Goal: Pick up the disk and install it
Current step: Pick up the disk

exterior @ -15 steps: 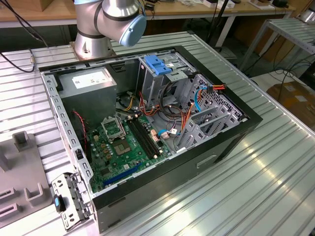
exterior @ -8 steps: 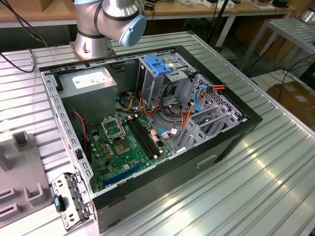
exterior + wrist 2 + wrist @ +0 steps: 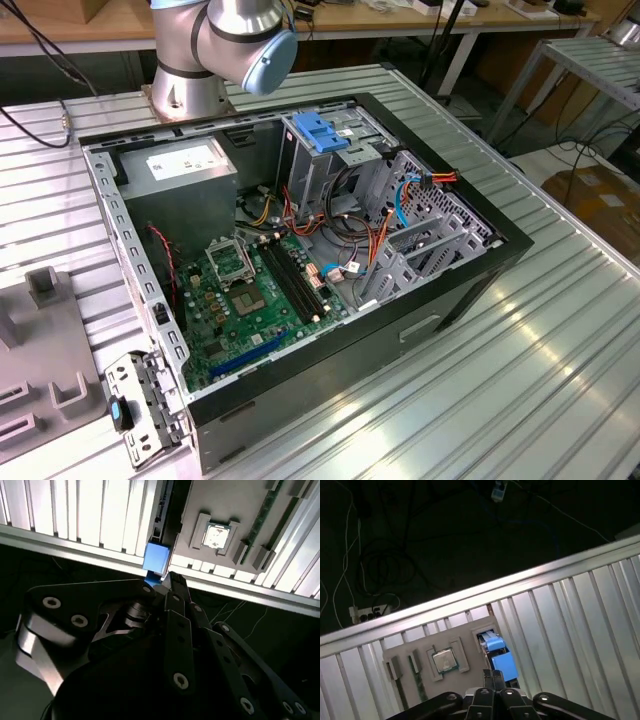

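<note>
The disk (image 3: 498, 656) shows edge-on in both wrist views as a blue plastic rail (image 3: 156, 558). It stands at a slot in the grey fixture plate (image 3: 470, 635) near the table's edge. My gripper (image 3: 493, 676) hangs right over it. Its black fingers (image 3: 172, 582) are drawn close together on the near end of the blue rail. The disk's metal body is hidden behind the rail and the fingers. In the exterior view the open computer case (image 3: 300, 250) lies on the table, with its drive cage (image 3: 335, 160) under a flat blue latch plate (image 3: 320, 130).
A processor chip (image 3: 444, 660) and a memory stick (image 3: 418, 677) rest in the fixture plate beside the disk. Inside the case are the motherboard (image 3: 250, 295), a grey power supply (image 3: 185, 165) and loose cables (image 3: 350, 235). The arm's base (image 3: 215, 45) stands behind the case. A metal bracket (image 3: 140, 400) lies by the case's near corner.
</note>
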Controlling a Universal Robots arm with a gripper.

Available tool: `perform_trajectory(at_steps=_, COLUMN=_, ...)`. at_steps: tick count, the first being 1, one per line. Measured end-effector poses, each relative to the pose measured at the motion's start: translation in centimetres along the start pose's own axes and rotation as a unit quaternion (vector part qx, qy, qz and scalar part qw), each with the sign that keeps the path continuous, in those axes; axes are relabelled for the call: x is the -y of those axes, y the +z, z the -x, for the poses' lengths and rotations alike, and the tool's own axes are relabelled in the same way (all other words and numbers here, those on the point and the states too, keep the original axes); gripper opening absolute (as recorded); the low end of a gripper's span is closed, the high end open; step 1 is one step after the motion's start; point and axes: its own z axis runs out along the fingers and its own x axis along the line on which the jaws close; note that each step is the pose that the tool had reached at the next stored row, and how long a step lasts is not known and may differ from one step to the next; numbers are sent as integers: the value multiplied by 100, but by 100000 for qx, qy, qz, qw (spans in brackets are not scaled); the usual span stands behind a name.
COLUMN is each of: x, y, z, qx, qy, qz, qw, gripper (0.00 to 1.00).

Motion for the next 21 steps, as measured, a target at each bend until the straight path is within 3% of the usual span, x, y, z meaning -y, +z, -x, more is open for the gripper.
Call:
perform_trajectory(at_steps=3, x=0, y=5, z=0, qx=-138, qy=-3075, qz=38, qw=99953, gripper=11)
perform_trajectory(at_steps=6, x=1, y=18, z=0, qx=-287, qy=-6145, qz=85, qw=99811, gripper=11)
perform_trajectory(at_steps=8, x=2, y=35, z=0, qx=-405, qy=-8806, qz=69, qw=99611, gripper=11)
perform_trajectory(at_steps=9, x=2, y=50, z=-1, qx=-445, qy=-10286, qz=-30, qw=99469, gripper=11)
perform_trajectory(at_steps=10, x=2, y=59, z=0, qx=-438, qy=-10867, qz=-221, qw=99407, gripper=11)
perform_trajectory(at_steps=13, x=1, y=95, z=10, qx=-401, qy=-11044, qz=-587, qw=99386, gripper=29)
perform_trajectory(at_steps=14, x=2, y=106, z=11, qx=-399, qy=-11052, qz=-631, qw=99385, gripper=29)
perform_trajectory(at_steps=17, x=0, y=153, z=19, qx=-398, qy=-11085, qz=-679, qw=99381, gripper=42)
perform_trajectory(at_steps=21, x=-3, y=234, z=43, qx=-333, qy=-11148, qz=-678, qw=99374, gripper=42)
